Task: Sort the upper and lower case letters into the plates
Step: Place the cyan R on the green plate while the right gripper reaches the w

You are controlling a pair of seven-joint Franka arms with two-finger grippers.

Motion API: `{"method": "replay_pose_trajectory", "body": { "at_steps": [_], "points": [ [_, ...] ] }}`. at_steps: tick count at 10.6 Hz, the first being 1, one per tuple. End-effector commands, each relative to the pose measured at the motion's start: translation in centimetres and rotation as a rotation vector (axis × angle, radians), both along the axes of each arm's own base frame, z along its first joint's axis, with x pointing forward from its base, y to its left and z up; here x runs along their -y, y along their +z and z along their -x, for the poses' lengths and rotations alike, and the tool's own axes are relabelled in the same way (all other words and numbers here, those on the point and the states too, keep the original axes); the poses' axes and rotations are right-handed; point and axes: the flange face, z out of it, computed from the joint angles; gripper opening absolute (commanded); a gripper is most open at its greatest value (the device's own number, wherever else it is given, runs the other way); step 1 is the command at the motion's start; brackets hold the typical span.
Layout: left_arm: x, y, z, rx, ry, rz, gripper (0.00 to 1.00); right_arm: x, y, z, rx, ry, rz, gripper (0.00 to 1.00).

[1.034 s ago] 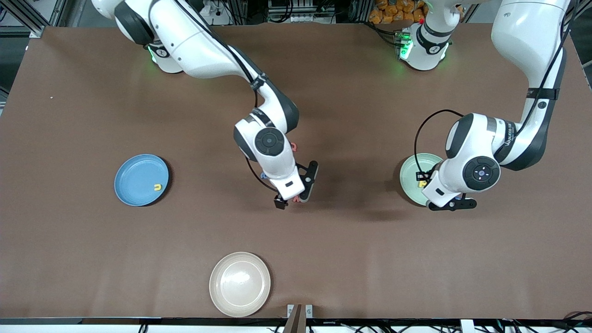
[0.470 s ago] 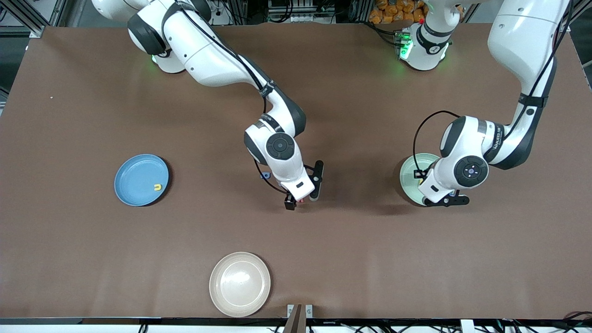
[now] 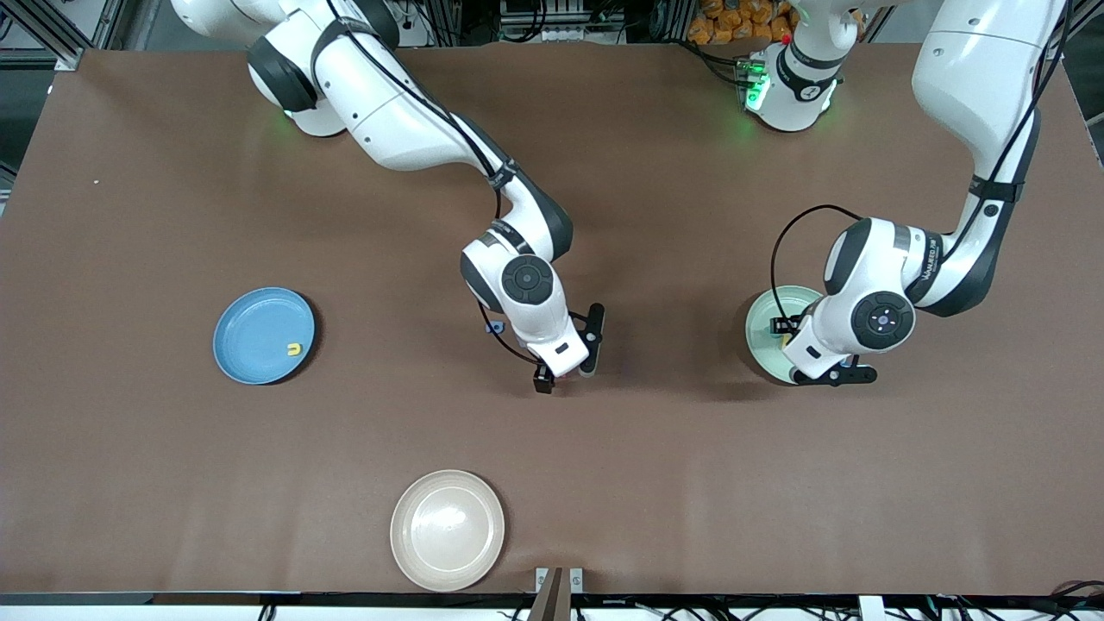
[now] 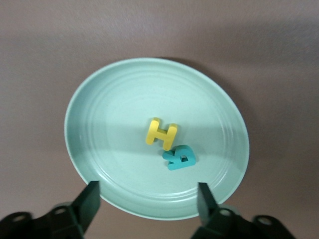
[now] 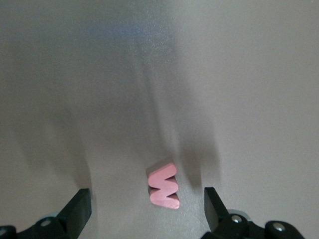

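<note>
My right gripper (image 5: 144, 211) hangs low over the middle of the table with its 2 fingers (image 5: 79, 209) spread wide and nothing in them. The pink letter (image 5: 164, 186) lies flat on the brown table (image 3: 655, 483) right under me, between my fingers, a bit closer to one of them. It looks like a W or an M, and its long way runs nearly square to the line from finger to finger. I think I must drop straight down and pinch. Nothing stands in my way. A small blue letter (image 3: 494, 328) lies close by, next to my arm.

My left gripper (image 4: 149, 209) is open and empty over the mint green plate (image 4: 99, 89). A yellow H (image 4: 161, 134) and a teal letter (image 4: 179, 157) lie touching in it. The blue plate (image 3: 250, 323), well apart toward the right arm's end, holds a yellow letter (image 3: 295, 349). A cream plate (image 3: 448, 530) sits near the front camera.
</note>
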Motion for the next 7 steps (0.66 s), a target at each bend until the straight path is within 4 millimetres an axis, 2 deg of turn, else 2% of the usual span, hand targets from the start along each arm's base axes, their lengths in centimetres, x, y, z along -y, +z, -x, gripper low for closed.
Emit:
{"method": "replay_pose_trajectory", "body": {
  "at_steps": [1,4,6,7],
  "points": [
    [-0.2,5.6,0.0,0.053,-0.042,-0.026,1.00,-0.5,-0.5,-0.6,0.037,0.003,-0.016,1.00],
    [-0.2,10.6,0.3,0.044,-0.039,-0.045,1.00,-0.3,-1.3,-0.7,0.042,-0.018,-0.025,1.00],
    [0.1,15.3,0.3,0.044,-0.013,-0.039,1.00,-0.4,-1.3,-0.7,0.041,-0.028,-0.027,1.00],
    [0.0,16.9,0.2,0.034,0.004,-0.028,1.00,-0.3,-1.5,-0.7,0.042,-0.031,-0.029,1.00]
  ]
}}
